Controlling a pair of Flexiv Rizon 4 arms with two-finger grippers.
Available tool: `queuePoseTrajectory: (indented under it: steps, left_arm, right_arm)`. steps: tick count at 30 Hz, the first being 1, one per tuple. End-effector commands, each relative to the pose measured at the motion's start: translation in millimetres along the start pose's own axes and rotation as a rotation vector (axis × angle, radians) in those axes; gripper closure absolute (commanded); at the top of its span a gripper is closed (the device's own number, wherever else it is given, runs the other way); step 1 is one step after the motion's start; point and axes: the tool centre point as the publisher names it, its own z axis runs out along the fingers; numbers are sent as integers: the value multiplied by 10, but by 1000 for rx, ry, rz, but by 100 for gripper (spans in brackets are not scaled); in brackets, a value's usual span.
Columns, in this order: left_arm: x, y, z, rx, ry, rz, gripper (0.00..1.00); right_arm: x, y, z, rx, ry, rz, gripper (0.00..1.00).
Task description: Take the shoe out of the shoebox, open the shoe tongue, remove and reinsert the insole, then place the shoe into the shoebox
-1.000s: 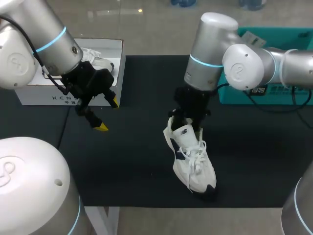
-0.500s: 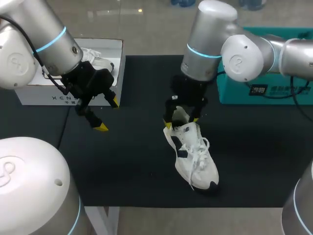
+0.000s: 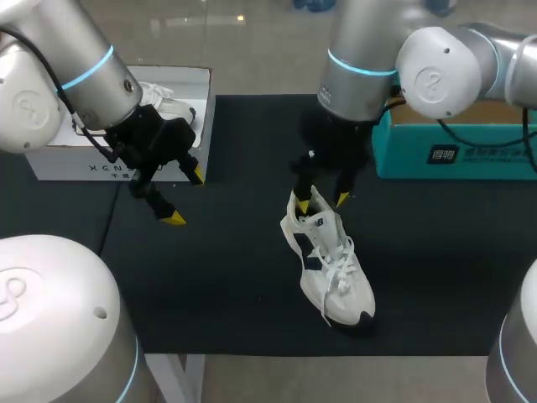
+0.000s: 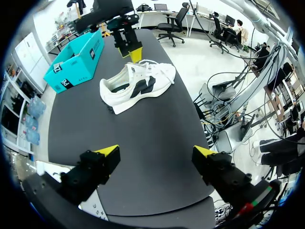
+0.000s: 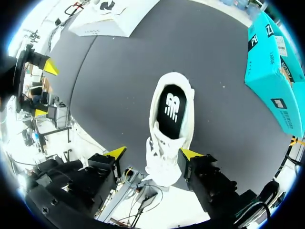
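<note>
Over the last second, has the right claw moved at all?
Yes. The right claw has risen and is now open over the white shoe at its heel end.

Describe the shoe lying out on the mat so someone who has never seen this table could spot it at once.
On the black mat, near its middle and just below the right gripper, lies a white sneaker with dark side patches and a dark toe. The only other shoe sits inside the white shoebox at the far left, so this is the one out in the open.
</note>
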Motion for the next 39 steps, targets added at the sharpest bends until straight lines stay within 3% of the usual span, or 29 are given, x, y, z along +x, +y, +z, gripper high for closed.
queuePoseTrajectory:
  steps: [1, 7, 15, 25, 30, 32, 33, 34, 35, 36, 39]
  left_arm:
    - [-1, 0, 0, -2, 1, 1, 0]
    - [-1, 0, 0, -2, 1, 1, 0]
    - [-1, 0, 0, -2, 1, 1, 0]
    - [-1, 0, 0, -2, 1, 1, 0]
    - [-1, 0, 0, -2, 1, 1, 0]
    - [-1, 0, 0, -2, 1, 1, 0]
    - [-1, 0, 0, -2, 1, 1, 0]
    - [-1, 0, 0, -2, 1, 1, 0]
    - [-1, 0, 0, -2, 1, 1, 0]
    - [-1, 0, 0, -2, 1, 1, 0]
    - [-1, 0, 0, -2, 1, 1, 0]
  right_arm:
    - [-47, -132, 214, -5, 59, 8, 100]
    - [-102, -94, 429, 28, 89, 11, 100]
    - [-190, 22, 558, 41, 97, 9, 100]
    - [-74, 139, 107, -28, 17, -79, 100]
    - [-52, 258, -105, -35, -85, -376, 100]
    - [-9, 258, -172, 2, -194, -497, 100]
    - [-36, 272, -165, 62, -217, -472, 100]
    - [-50, 280, -176, 65, -204, -461, 67]
    - [-50, 280, -176, 65, -204, -461, 11]
    - [-50, 280, -176, 65, -204, -461, 0]
    - [-50, 280, -176, 65, -204, -461, 0]
